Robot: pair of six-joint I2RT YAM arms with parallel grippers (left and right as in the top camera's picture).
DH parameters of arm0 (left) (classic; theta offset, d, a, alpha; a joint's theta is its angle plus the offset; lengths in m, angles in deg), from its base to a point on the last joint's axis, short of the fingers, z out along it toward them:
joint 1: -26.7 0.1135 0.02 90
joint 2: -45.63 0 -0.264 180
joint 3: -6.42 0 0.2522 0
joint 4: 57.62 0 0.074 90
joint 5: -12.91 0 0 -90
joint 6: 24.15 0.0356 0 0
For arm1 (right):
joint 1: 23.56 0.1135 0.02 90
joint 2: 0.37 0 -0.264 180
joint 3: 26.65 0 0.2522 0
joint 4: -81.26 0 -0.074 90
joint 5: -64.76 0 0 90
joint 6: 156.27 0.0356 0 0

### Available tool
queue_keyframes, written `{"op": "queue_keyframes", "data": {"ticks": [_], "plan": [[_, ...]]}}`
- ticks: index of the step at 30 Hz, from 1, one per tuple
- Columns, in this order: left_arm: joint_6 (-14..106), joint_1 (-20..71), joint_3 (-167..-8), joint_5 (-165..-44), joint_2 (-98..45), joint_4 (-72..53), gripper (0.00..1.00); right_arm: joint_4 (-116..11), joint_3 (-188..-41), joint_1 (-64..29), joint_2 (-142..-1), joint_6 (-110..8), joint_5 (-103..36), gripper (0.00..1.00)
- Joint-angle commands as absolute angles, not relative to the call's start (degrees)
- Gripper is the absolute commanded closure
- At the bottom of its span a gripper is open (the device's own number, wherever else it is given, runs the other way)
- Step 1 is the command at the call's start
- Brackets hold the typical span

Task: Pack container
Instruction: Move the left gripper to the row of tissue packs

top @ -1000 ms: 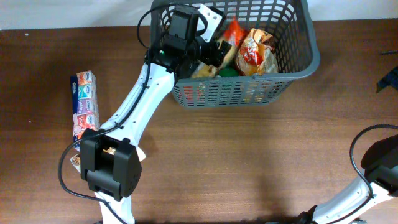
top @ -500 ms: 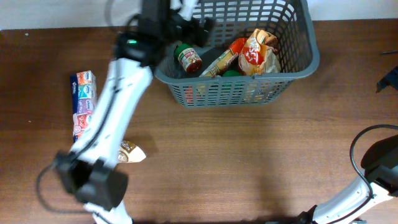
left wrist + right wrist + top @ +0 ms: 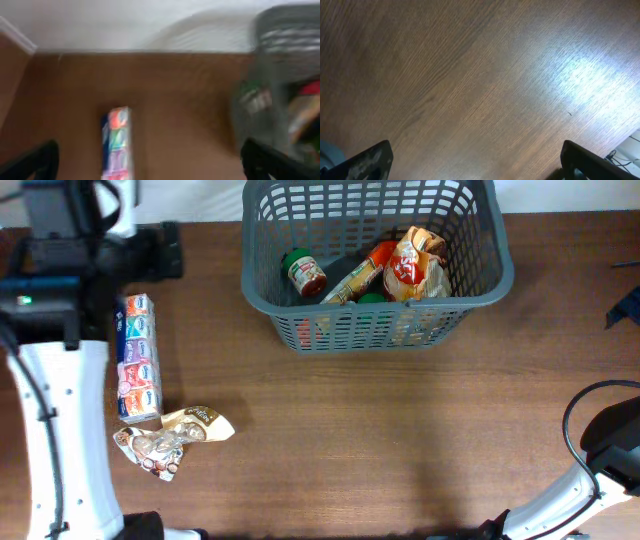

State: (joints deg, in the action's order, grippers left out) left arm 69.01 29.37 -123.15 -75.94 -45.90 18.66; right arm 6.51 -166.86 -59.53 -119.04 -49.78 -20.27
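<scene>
One brown wooden table [image 3: 380, 440] fills the overhead view. On it stands one container [image 3: 370, 330], at the far edge and right of centre, its back cut off by the top of the frame. It is a large dark grey plastic basket with slotted lattice walls, a thick rim and a solid floor. In the left wrist view it is only a grey blur at the right edge.

There are two arms. The left arm [image 3: 55, 410], white with black joints, rises along the left side, well apart from the basket. The left gripper [image 3: 150, 162] hangs above the table with its fingers [image 3: 30, 160] spread wide and nothing between them. The right arm [image 3: 610, 445] sits at the near right corner. The right gripper [image 3: 480, 165] is also spread wide, over bare wood.

One long multicoloured strip of tissue packs [image 3: 138, 358] lies on the table left of the basket. Just beside its near end lies one crumpled snack wrapper [image 3: 170, 440].

Four items show inside the basket: one orange and red snack bag [image 3: 415, 268], one long yellow and orange packet [image 3: 360, 275], one green-lidded jar [image 3: 303, 273] with a red label, and one green item [image 3: 372, 298], mostly hidden.
</scene>
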Motion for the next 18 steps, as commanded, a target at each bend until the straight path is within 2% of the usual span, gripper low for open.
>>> {"op": "queue_keyframes", "data": {"ticks": [1,9,14,18], "plan": [[62.5,37.5,-122.7,-74.4,-45.9,23.8,0.01,6.5,-166.6,-59.6,-118.8,-49.3,-20.2,0.01],[61.4,48.3,-117.5,-76.0,-46.4,25.3,0.01,6.5,-166.6,-59.6,-118.8,-49.3,-20.2,0.01],[68.2,50.9,-110.9,-84.9,-48.1,21.4,0.01,6.5,-166.6,-59.6,-118.8,-49.3,-20.2,0.01],[72.2,51.0,-106.0,-85.0,-52.9,18.7,0.01,6.5,-166.6,-59.6,-118.8,-49.3,-20.2,0.01]]}}
